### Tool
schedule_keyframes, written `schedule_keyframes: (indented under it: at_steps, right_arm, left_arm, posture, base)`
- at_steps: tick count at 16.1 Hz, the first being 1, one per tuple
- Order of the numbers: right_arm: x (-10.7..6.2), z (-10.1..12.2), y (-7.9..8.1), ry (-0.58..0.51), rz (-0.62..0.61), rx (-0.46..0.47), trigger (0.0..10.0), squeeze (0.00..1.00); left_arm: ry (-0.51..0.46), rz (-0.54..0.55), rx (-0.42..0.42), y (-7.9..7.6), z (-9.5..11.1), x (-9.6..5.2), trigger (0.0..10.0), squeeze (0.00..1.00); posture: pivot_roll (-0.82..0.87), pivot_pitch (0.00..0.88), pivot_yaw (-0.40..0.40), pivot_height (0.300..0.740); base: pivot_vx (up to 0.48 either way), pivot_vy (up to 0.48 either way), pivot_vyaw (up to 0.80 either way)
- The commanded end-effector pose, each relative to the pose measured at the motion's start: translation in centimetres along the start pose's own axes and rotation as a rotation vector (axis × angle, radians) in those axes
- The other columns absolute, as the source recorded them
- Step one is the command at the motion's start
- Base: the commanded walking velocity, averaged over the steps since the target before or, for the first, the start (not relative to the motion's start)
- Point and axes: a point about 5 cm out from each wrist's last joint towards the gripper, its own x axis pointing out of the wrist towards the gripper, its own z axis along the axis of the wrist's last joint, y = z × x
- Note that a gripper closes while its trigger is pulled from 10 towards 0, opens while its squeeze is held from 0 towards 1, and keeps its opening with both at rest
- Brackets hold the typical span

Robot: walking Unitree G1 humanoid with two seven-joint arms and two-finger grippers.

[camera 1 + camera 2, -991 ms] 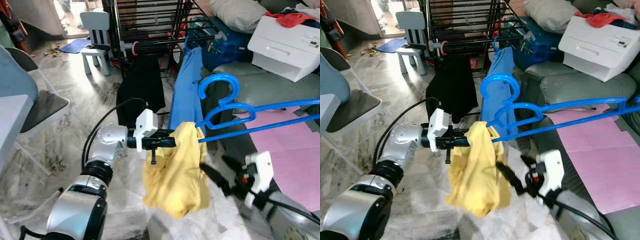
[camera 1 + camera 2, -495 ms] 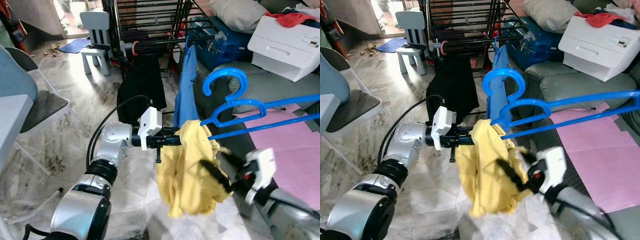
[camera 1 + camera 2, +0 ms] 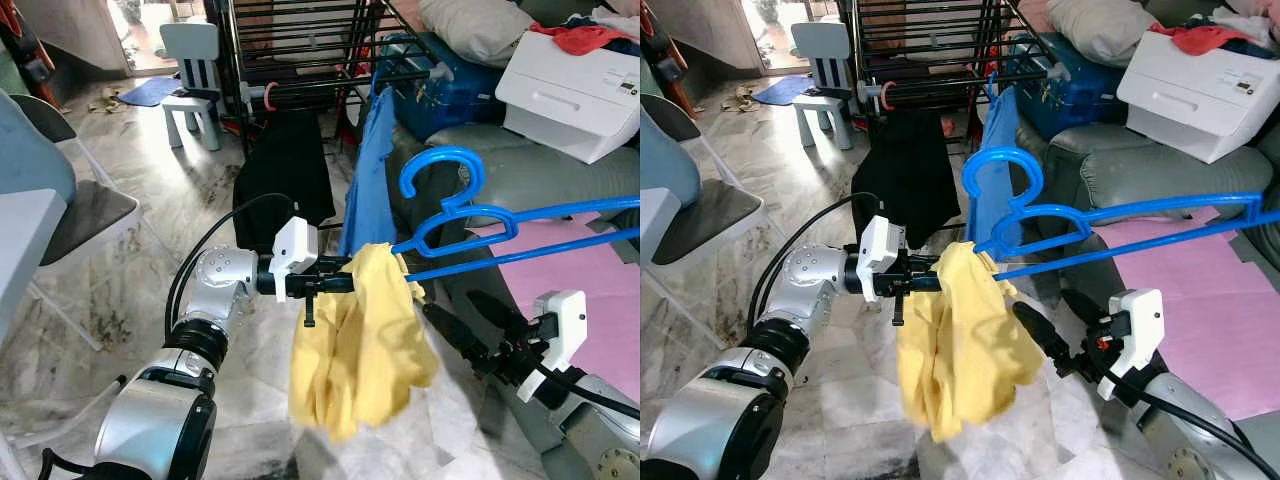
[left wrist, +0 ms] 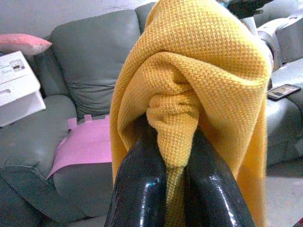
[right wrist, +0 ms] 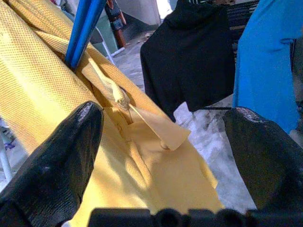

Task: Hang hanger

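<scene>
My left gripper (image 4: 173, 156) is clamped on a fold of waffle-knit yellow garment (image 3: 360, 340), which hides the fingertips. The smooth blue plastic hanger (image 3: 500, 225) threads that fabric; its far end is cut off. My right gripper (image 5: 165, 156) gapes wide, empty, just beside the cloth.

blue hanger (image 3: 520, 235) cut off at right edge, one end under yellow garment (image 3: 360, 340)

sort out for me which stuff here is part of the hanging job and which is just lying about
Part of the job:
blue hanger
yellow garment, draped on the hanger's end
left gripper, shut on the garment
right gripper, open beside it
black drying rack

Lying about:
white printer
small chair
pink sheet
grey sofa
</scene>
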Motion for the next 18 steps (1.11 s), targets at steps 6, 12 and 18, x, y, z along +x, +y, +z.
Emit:
schedule_keyframes:
  at_steps: [6, 12, 18]
  right_arm:
    - [0.0, 0.6, 0.2, -0.022, 0.014, -0.018, 10.0, 0.55]
    - [0.0, 0.6, 0.2, -0.022, 0.014, -0.018, 10.0, 0.55]
    - [1.4, 0.0, 0.6, 0.018, 0.070, -0.052, 10.0, 0.19]
  left_arm:
    - [0.003, 0.008, 0.033, 0.4, 0.6, 0.0, 0.0, 0.00]
    - [0.003, 0.008, 0.033, 0.4, 0.6, 0.0, 0.0, 0.00]
    - [-0.089, -0.105, 0.069, -0.2, 1.9, 2.0, 0.0, 0.00]
  posture:
    - [0.00, 0.000, 0.004, 0.740]
    - [0.00, 0.000, 0.004, 0.740]
    - [-0.01, 0.000, 0.008, 0.740]
  base:
    - [0.000, 0.000, 0.00]
    - [0.000, 0.000, 0.00]
    - [0.000, 0.000, 0.00]
